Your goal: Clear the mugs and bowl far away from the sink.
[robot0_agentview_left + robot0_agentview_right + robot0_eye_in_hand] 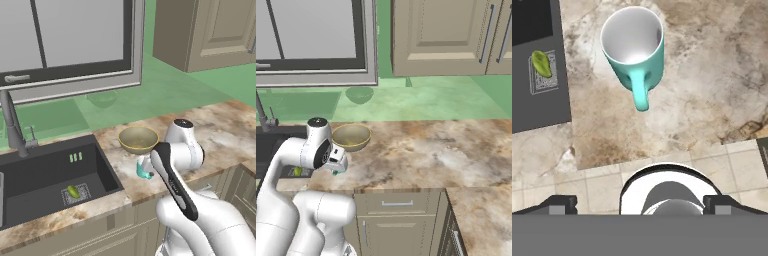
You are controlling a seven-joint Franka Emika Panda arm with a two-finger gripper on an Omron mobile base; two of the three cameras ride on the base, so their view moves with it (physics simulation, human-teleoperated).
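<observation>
teal outside and white inside, the mug [633, 47] stands upright on the marbled tabletop [225, 132], just beside the sink [45, 180] on its right, near the tabletop's front edge. in the hand view its handle points down the picture toward the end effector [640, 202], whose two dark fingertips [562, 204] stand wide apart with nothing between them; the end effector is open and hovers above the mug without touching it. in the left base view the mug shows as a teal patch [143, 171] partly hidden behind the arm.

the bowl [138, 139], tan-olive with a yellowish inside, sits upright on the tabletop just behind the mug, toward the green backsplash, near the sink's back right corner. mug and bowl are close but apart.

the sink is a dark recessed basin left of both. on a grey rack insert [76, 193] in its bottom lies a small green thing [73, 191], too small to tell for certain what it is. the tall grey faucet [12, 125] rises behind the sink at its left, below the window [65, 40]. pale cabinets [451, 35] hang above the tabletop to the right of the sink.
</observation>
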